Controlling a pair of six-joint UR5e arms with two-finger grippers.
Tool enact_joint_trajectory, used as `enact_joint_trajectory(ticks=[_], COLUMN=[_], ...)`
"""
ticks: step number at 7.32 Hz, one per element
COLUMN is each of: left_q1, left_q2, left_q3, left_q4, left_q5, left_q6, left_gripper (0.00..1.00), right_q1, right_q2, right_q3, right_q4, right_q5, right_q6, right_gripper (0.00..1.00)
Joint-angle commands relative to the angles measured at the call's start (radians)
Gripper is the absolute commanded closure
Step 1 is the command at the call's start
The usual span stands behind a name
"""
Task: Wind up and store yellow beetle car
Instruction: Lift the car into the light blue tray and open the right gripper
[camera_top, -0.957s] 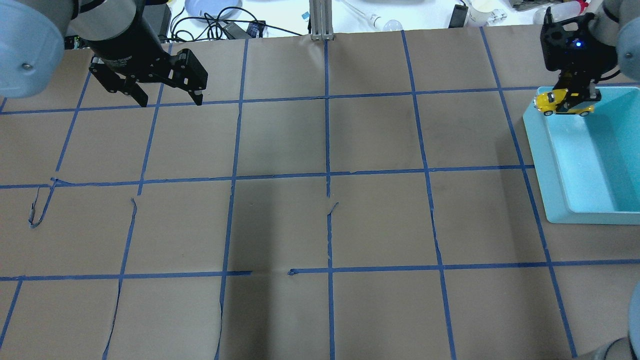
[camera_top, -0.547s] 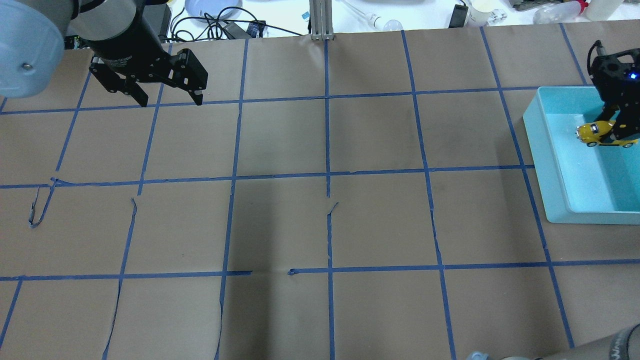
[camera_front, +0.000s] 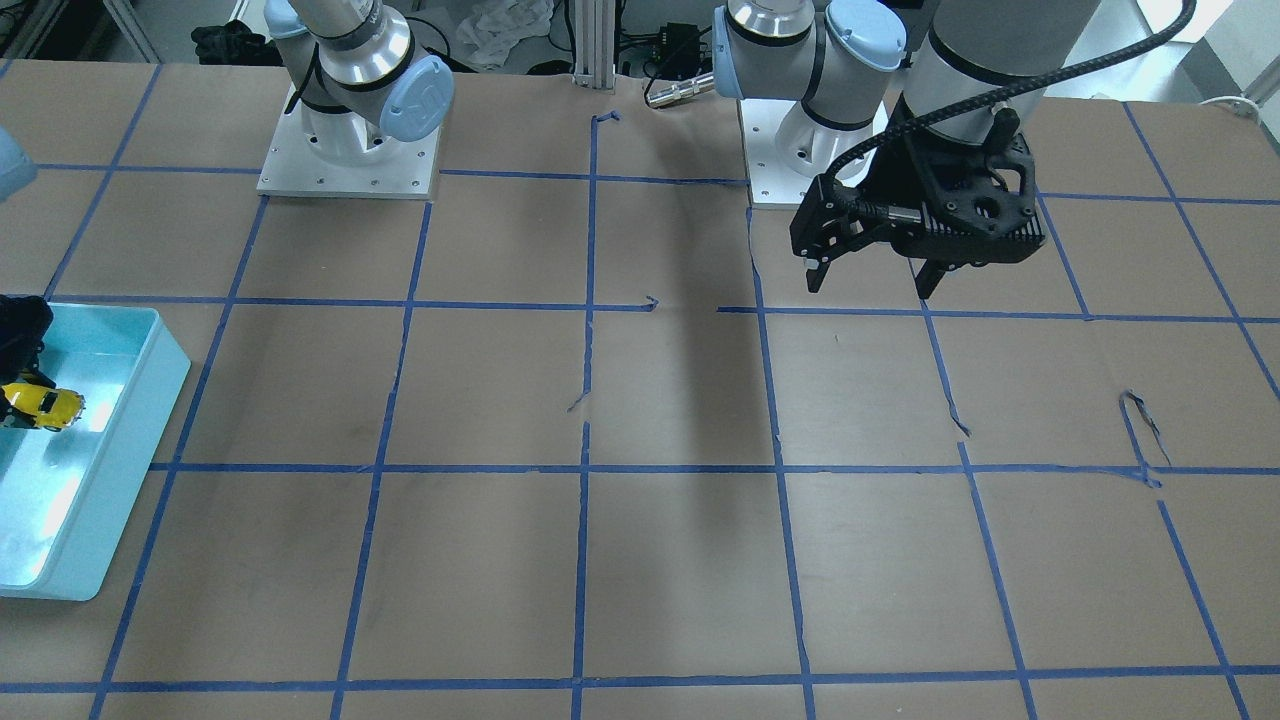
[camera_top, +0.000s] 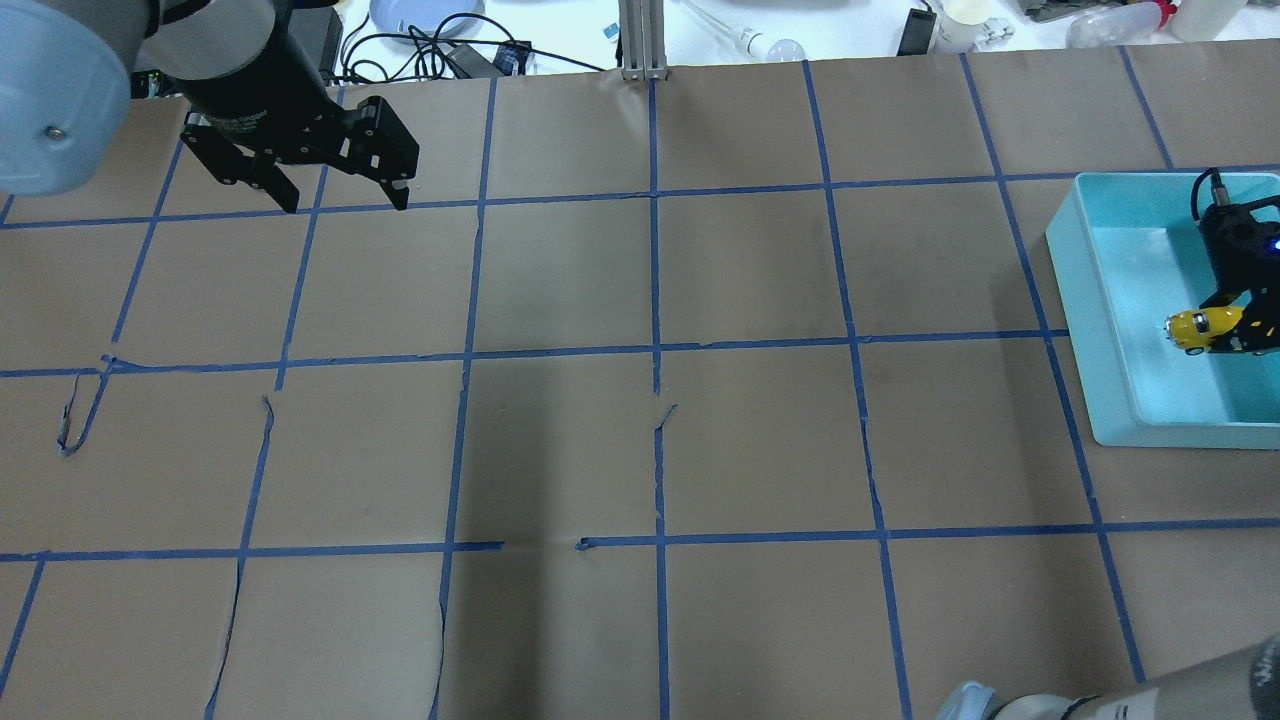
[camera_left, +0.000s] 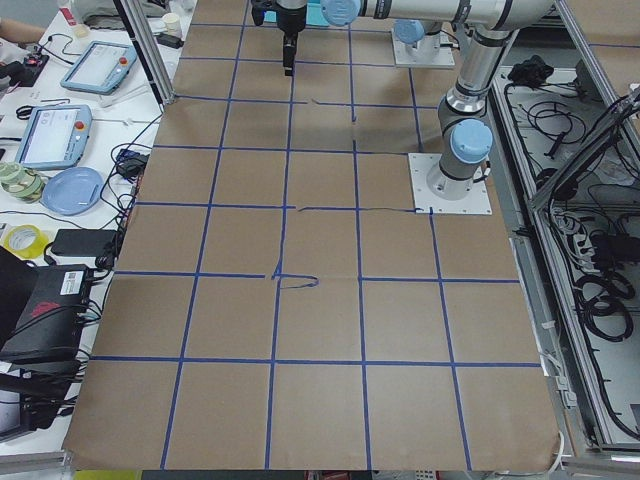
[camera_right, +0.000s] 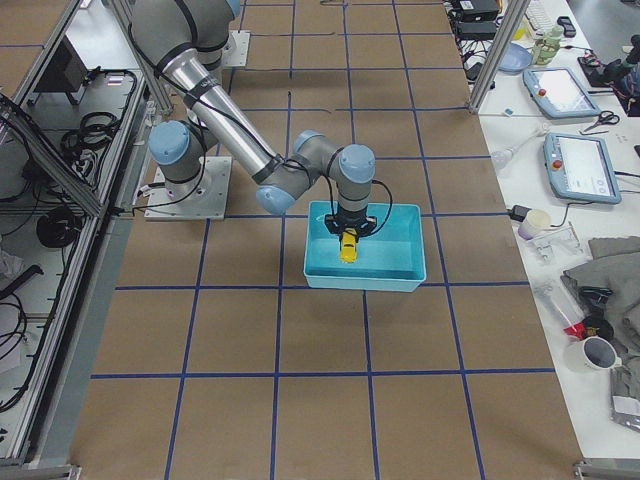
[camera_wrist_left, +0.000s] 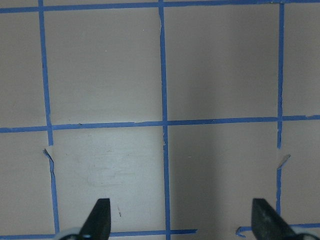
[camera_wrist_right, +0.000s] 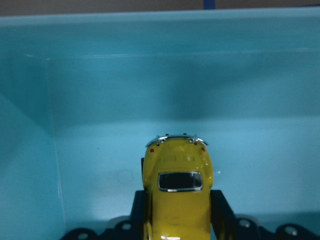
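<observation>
The yellow beetle car (camera_top: 1200, 328) is held inside the light-blue bin (camera_top: 1098, 292) at the table's right end. My right gripper (camera_top: 1236, 330) is shut on its sides and holds it low in the bin. The right wrist view shows the car (camera_wrist_right: 177, 192) between the black fingers (camera_wrist_right: 222, 212) above the bin floor. It also shows in the front view (camera_front: 42, 404) and the right side view (camera_right: 347, 245). My left gripper (camera_top: 345, 195) is open and empty, hovering over the far left of the table; its fingertips (camera_wrist_left: 100, 217) show wide apart in the left wrist view.
Brown paper with a blue tape grid covers the table (camera_top: 650, 400). Cables, a plate and bottles lie beyond the far edge (camera_top: 430, 20). The bin (camera_front: 140, 400) has raised walls around the car.
My right gripper has carried the car from the bin's far left corner further over and down into the bin. The left arm has barely moved.
</observation>
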Motion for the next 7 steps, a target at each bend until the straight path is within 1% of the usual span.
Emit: enact_joint_trajectory(ticks=[1,2,3,4,5,6,7], left_q1=[-0.006,-0.006,-0.006,-0.006,-0.006,-0.006,-0.005], left_q2=[0.0,-0.002,-0.002,-0.002,-0.002,0.001,0.0], left_q3=[0.0,0.0,0.0,0.0,-0.001,-0.001,-0.003], left_q4=[0.0,0.0,0.0,0.0,0.0,0.0,0.002], left_q5=[-0.001,-0.001,0.0,0.002,0.005,0.005,0.005], left_q6=[-0.009,-0.009,-0.009,-0.009,-0.009,-0.007,-0.007], left_gripper=[0.0,0.0,0.0,0.0,0.0,0.0,0.0], right_q1=[-0.002,-0.002,0.004,0.027,0.044,0.055,0.066], right_q2=[0.056,0.056,0.041,0.003,-0.04,-0.076,-0.08], right_q3=[0.011,0.009,0.003,-0.023,-0.081,-0.168,-0.264], right_q4=[-0.064,-0.047,0.006,0.052,0.156,0.325,0.467], right_q5=[0.034,0.037,0.046,0.06,0.069,0.119,0.137], right_q6=[0.011,0.078,0.136,0.146,0.15,0.175,0.222], right_gripper=[1.0,0.4,0.0,0.0,0.0,0.0,0.0])
